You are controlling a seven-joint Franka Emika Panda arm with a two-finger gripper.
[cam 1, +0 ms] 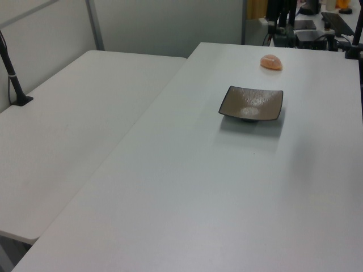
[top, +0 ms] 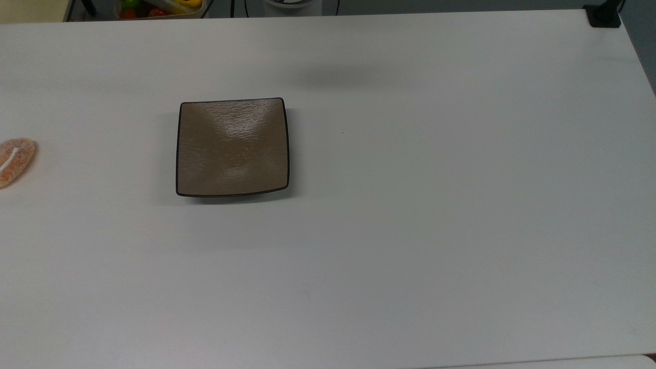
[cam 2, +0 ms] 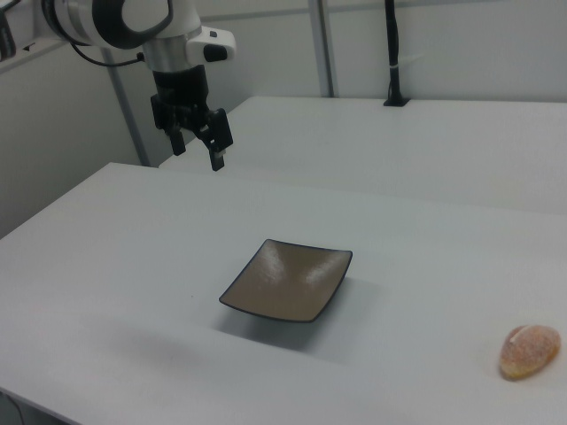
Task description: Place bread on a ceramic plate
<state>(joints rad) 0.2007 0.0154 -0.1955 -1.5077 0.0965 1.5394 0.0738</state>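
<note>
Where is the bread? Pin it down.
The bread lies on the white table at the top view's far left edge, apart from the ceramic plate.

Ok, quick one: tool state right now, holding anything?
Tool: open and empty, up in the air above the table, away from the ceramic plate and the bread.
</note>
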